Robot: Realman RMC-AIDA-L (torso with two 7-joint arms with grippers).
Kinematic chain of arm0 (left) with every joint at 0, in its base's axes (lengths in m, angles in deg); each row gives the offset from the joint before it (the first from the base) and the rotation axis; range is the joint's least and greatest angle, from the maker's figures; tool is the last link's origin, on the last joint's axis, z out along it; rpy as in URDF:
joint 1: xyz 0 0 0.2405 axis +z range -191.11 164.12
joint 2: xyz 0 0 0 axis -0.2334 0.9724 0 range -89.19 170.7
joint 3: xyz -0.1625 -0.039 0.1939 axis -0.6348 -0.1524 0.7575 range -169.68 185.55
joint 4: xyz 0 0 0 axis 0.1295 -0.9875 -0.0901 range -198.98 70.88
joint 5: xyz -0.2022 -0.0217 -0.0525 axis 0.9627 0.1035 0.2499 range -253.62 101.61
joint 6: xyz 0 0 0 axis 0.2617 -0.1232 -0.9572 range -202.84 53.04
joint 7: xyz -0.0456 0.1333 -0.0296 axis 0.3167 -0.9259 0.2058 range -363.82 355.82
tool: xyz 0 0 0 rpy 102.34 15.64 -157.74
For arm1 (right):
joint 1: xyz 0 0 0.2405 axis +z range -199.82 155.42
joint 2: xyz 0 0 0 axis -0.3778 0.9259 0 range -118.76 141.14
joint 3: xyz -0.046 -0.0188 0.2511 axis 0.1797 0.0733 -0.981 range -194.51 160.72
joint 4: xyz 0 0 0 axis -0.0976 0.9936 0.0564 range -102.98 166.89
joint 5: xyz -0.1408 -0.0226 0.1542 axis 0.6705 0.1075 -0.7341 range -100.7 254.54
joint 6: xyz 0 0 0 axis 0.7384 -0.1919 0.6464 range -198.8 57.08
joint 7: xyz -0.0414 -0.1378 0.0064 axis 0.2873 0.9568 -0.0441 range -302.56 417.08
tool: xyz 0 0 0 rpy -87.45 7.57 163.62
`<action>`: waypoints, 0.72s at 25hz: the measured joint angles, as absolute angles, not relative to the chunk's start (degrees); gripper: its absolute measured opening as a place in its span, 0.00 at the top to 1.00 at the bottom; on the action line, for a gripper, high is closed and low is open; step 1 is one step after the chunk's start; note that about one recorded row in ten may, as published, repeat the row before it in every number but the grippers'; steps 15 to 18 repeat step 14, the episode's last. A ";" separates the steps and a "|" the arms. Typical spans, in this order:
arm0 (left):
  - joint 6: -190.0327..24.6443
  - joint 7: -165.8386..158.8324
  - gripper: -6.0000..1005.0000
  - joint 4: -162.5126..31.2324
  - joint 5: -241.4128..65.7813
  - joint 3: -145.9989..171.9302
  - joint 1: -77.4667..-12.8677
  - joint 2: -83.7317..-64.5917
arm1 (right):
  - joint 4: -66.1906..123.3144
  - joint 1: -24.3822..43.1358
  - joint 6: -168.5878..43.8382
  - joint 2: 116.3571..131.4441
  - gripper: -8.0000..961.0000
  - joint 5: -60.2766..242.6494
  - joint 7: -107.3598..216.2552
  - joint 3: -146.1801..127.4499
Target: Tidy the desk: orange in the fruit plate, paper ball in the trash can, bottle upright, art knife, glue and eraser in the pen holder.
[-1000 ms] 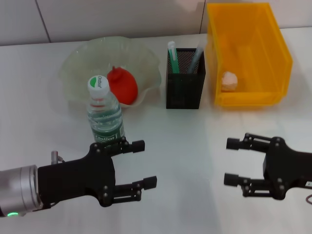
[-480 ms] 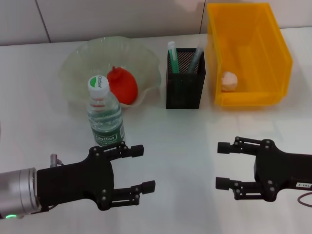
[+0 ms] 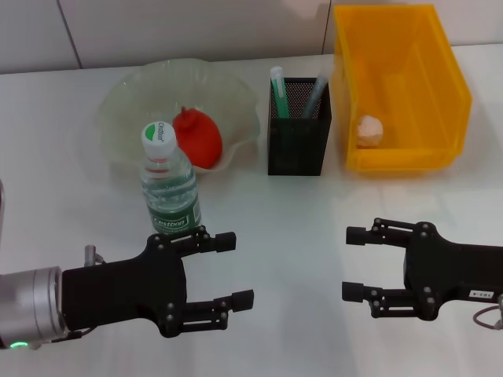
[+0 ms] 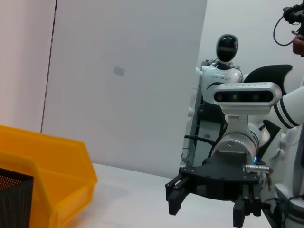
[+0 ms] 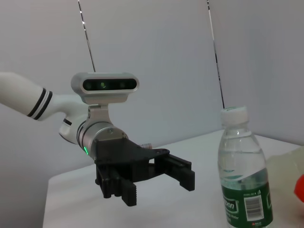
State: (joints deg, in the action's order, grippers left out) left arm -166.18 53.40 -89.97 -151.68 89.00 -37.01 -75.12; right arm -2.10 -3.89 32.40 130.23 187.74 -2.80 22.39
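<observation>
Since a second ago the right pincer [image 3: 355,263] has slid leftward over the white worktop [image 3: 291,212], while the left pincer [image 3: 234,269] has barely shifted. Both black pincers hover low near the front edge, fingers spread wide and holding nothing.

Just behind the left pincer, the clear plastic water bottle with a green label and white cap [image 3: 168,182] stands upright. Behind it sits the translucent wavy-rimmed fruit plate [image 3: 126,102], with a red-orange round fruit [image 3: 197,138] lying in it. To the right of the plate stands the black mesh pen holder [image 3: 299,133], with a green-and-white stick [image 3: 279,91] and a grey slim tool [image 3: 314,96] poking out of its top. Farther right is the yellow plastic bin [image 3: 440,86], and a crumpled pale paper ball [image 3: 369,131] rests on its floor near the front wall.
</observation>
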 joint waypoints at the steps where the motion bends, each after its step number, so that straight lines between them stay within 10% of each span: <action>1: -166.19 53.40 0.22 -89.98 -151.68 88.93 -36.97 -75.12 | -2.10 -3.89 32.01 130.27 0.19 187.75 -2.81 22.60; 18: -166.38 53.47 0.22 -89.97 -151.68 88.88 -36.45 -75.08 | -1.14 -3.44 31.10 130.46 0.19 187.76 -2.96 22.58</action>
